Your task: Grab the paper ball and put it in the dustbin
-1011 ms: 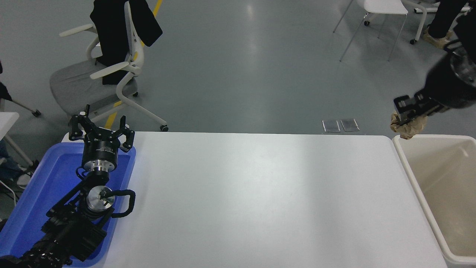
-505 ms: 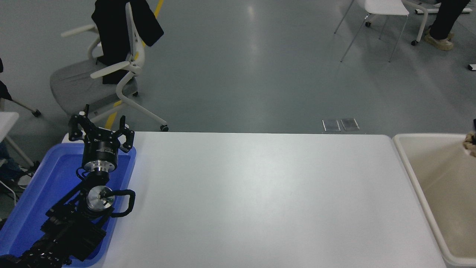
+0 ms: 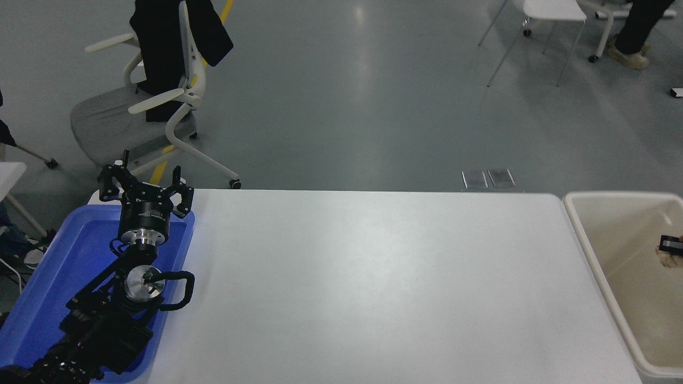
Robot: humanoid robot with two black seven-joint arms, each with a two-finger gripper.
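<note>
The tan paper ball (image 3: 668,260) shows at the picture's right edge, above the cream dustbin (image 3: 619,196), not yet between its walls. My right gripper (image 3: 673,245) is nearly all out of frame; only a black fingertip shows, right above the paper and touching it, so it still holds the ball. My left gripper (image 3: 144,186) is open and empty, parked over the blue tray (image 3: 48,277) at the lower left.
The white table (image 3: 373,288) spans the middle, with the dustbin against its right end. A grey office chair (image 3: 133,117) stands beyond the far left corner. White chairs and a person's legs (image 3: 635,32) are at the far right.
My right gripper has carried the paper ball from above the bin's far left corner to the right and down towards the bin. The left arm has not moved.
</note>
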